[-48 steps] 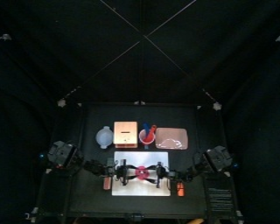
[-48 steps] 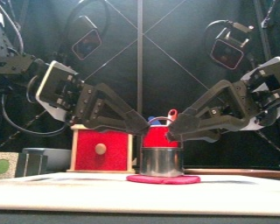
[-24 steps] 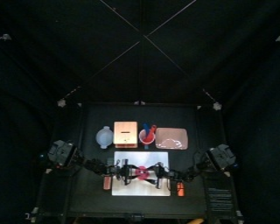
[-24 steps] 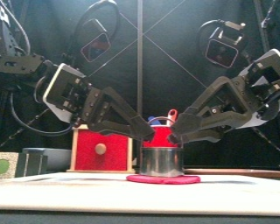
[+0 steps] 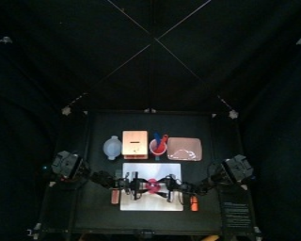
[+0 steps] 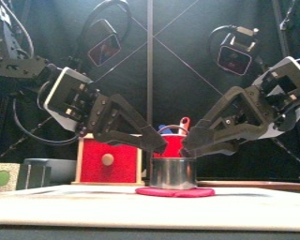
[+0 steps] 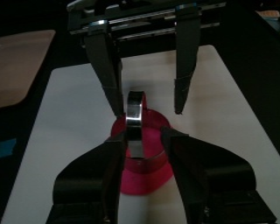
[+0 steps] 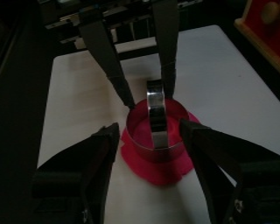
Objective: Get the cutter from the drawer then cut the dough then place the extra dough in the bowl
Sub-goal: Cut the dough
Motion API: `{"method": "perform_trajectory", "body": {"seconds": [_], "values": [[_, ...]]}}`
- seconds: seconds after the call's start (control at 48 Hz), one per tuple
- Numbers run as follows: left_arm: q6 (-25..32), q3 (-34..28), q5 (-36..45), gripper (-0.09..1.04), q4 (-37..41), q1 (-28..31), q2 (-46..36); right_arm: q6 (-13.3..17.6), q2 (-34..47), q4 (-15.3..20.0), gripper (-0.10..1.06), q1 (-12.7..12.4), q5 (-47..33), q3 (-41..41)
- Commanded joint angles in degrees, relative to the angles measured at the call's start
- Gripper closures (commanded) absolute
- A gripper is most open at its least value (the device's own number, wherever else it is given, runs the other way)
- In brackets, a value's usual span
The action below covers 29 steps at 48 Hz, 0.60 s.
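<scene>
While the round metal cutter with a flat metal band handle [image 6: 172, 172] is standing upright on the flat pink dough disc [image 6: 175, 192], in the middle of the white cutting board [image 6: 65, 204], the fetching step is being taken as done and the cutting step is being judged as the one in hand. The cutter is being flanked on both sides. The left gripper [image 7: 143, 144] is being held just over its rim from the left and the right gripper [image 8: 150, 129] from the right, each with its jaws spread apart, astride the cutter. Whether any jaw is pressing on the metal cannot be told.

A margin of dough is being shown around the cutter's foot, so whether the cut is through is being left open. No extra dough is being carried yet. The blue-grey bowl [image 5: 112, 146] is sitting well apart at the back left, its contents too small to make out.

Behind the board, the pale wooden box with the red drawer front [image 6: 109, 159] is being shown with its drawer apparently shut. Beside it, the red cup of toy knives [image 5: 158, 145] and the flat pink tray [image 5: 187, 147] are being left alone.

By this judgement, finishing the cut, lifting the cutter off and moving the outer dough to the bowl are being left to do.
</scene>
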Motion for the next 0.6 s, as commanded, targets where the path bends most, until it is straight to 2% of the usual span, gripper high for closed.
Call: {"method": "perform_trajectory", "body": {"seconds": [0.021, 0.25, 0.604], "values": [[0.09, -0.88, 0.00, 0.21, 0.09, 0.18, -0.62, -0.09, -2.11, 0.00, 0.08, -0.62, -0.18, -0.79], [0.18, -0.79, 0.44, 0.23, 0.09, 0.18, -0.62, -0.09, -2.20, -0.26, 0.11, -0.70, 0.09, -0.79], [0.18, -0.97, 0.88, 0.23, 0.00, 0.18, -0.62, -0.18, -3.34, -1.23, 0.28, -0.70, 2.11, -0.44]]}}
